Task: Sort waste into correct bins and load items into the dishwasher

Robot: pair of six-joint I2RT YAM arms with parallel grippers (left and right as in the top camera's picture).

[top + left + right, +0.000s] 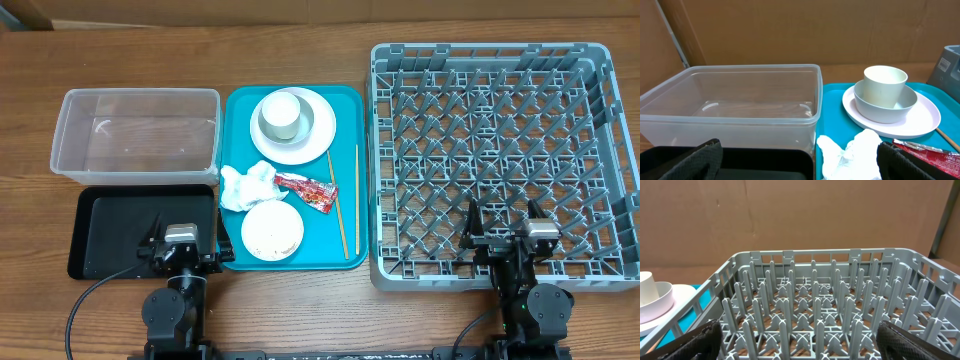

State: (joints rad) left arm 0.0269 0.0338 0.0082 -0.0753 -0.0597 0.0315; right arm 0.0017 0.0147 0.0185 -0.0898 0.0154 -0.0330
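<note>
Low in frame, my left pincer [800, 148] hangs spread over the shallow black rectangular tray [762, 163]; my right pincer [799, 328], spread too, faces the square grey plastic rack [815, 256].

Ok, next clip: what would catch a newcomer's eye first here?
The bright teal tray at centre, crowded with a cup stacked in a bowl on a plate, a crumpled napkin and a red wrapper. Right of it sits the big grey dish rack, empty; left, a clear tub and a black tray.
</note>
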